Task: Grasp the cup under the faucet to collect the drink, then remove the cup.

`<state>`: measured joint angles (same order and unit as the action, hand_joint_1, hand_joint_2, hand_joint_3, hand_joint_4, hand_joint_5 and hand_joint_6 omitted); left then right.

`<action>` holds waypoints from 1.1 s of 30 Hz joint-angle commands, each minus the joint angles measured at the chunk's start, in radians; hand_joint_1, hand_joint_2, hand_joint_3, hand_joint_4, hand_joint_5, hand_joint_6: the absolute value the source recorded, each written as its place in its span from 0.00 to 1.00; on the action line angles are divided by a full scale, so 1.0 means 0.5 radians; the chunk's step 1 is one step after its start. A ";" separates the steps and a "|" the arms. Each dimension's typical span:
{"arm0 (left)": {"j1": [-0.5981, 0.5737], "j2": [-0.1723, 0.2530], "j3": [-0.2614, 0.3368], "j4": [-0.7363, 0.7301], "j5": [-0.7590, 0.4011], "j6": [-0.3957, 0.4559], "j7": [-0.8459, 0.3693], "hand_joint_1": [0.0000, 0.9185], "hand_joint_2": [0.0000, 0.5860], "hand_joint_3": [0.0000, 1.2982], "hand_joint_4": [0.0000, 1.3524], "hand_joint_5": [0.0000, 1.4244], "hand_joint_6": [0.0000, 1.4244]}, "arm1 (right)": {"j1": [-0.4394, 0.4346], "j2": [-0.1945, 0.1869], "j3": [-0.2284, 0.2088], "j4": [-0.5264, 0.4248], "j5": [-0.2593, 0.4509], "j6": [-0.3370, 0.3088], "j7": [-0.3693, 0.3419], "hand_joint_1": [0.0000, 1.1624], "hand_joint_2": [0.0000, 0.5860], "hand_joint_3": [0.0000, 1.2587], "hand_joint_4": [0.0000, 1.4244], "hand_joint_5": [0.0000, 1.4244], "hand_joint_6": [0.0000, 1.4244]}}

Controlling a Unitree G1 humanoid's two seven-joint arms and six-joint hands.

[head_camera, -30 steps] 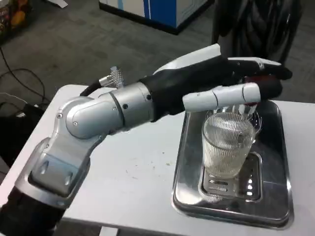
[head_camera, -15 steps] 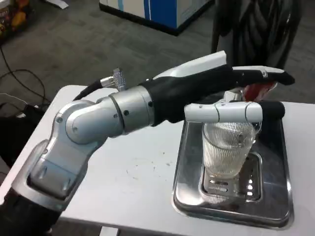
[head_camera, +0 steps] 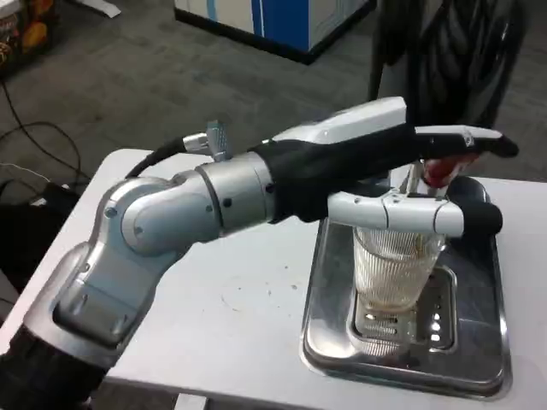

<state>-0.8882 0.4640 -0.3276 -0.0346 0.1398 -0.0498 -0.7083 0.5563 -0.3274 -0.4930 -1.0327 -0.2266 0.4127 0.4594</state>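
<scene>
Steel tray (head_camera: 483, 359) under ribbed cup (head_camera: 395, 272) — left hand (head_camera: 385, 175) at the red tap handle above it, faucet (head_camera: 416, 178) behind.

text: none legible | labels/brands: none made out on left hand (head_camera: 367, 166), cup (head_camera: 396, 265) or tray (head_camera: 329, 290) | numbers/signs: none readable | background panel (head_camera: 273, 21): blue and white, no lettering discerned

Single head view, close, looking down and forward over the white surface (head_camera: 248, 307), floor beyond its far edge.
</scene>
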 commanded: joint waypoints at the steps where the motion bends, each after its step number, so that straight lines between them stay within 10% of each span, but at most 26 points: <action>1: 0.090 0.047 -0.145 0.036 0.136 -0.009 -0.147 0.00 0.14 0.12 0.04 0.10 0.06 | 0.000 -0.005 -0.015 -0.029 0.025 0.009 -0.011 0.27 0.78 0.18 0.12 0.11 0.00; 33: 0.140 0.074 -0.133 -0.037 0.257 -0.074 -0.150 0.00 0.14 0.11 0.03 0.09 0.06 | -0.040 0.013 0.050 -0.029 0.117 0.045 -0.039 0.25 0.79 0.16 0.10 0.11 0.00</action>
<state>-0.8724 0.4740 -0.3341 -0.0725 0.2336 -0.0994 -0.7078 0.5359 -0.3244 -0.4675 -1.0327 -0.1778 0.4320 0.4537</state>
